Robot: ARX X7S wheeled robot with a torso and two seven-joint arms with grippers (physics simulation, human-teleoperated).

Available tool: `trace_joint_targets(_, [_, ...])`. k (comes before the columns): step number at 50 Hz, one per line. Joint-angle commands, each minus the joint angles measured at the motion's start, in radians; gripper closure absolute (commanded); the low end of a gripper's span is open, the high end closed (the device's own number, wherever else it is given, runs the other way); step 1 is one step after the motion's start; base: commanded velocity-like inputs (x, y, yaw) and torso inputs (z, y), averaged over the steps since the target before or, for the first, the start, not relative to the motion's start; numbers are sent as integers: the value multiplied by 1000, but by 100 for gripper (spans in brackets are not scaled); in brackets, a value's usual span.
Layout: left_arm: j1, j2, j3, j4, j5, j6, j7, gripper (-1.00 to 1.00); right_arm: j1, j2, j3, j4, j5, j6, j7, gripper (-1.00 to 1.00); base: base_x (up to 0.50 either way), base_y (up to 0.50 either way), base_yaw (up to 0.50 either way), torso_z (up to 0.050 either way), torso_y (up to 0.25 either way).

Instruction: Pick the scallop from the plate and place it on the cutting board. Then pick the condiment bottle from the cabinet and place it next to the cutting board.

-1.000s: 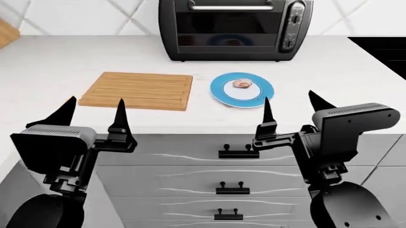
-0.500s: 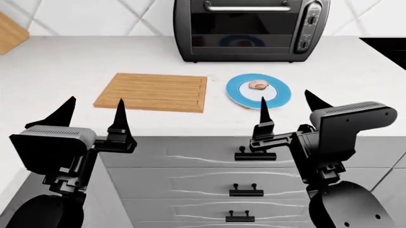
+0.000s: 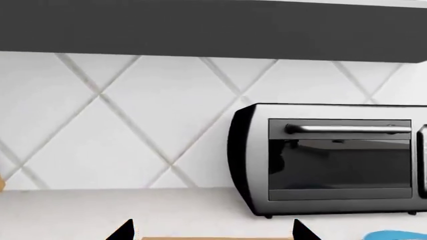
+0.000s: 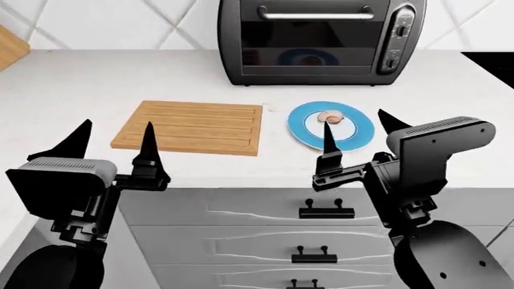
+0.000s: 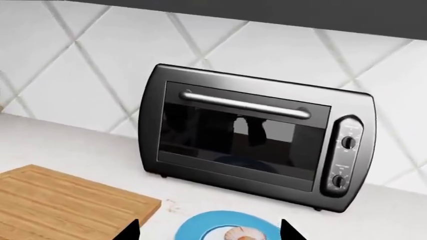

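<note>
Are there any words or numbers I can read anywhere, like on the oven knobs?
No readable text anywhere.
Toaster oven: its knobs have tiny pale marks, too small and blurred to read.
Cutting board, plate, scallop: no writing.

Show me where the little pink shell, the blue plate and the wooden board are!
Small whitish-pink ribbed scallop shell (image 4: 329, 116), head view, its middle.
Round blue-rimmed white plate (image 4: 303, 128), head view, blue rim.
Rectangular light-brown wooden cutting board (image 4: 189, 126), head view, centre panel.
</note>
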Motion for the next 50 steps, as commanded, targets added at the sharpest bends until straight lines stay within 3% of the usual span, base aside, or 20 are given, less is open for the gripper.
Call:
trace_joint_targets(1, [-15, -7, -5, -2, -4, 0, -5, -100, 103, 56, 17, -71, 69, 213, -16, -100, 133, 0, 0, 0, 0])
trace_joint_targets(8, [-28, -14, -9, 4, -1, -4, -15, -100, 232, 88, 115, -155, 203, 525, -51, -100, 126, 0, 0, 0, 0])
trace_joint_targets(13, [-35, -21, -27, 28, -6, -1, -25, -100, 261, 100, 154, -177, 243, 630, -59, -100, 128, 0, 0, 0, 0])
trace_joint_targets(27, [-43, -34, -127, 123, -66, 26, -60, -100, 246, 122, 159, -185, 269, 662, -45, -100, 127, 0, 0, 0, 0])
trace_joint_targets(50, [-39, -34, -115, 105, -59, 52, -53, -100, 212, 133, 176, -180, 297, 645, -26, -100, 150, 0, 0, 0, 0])
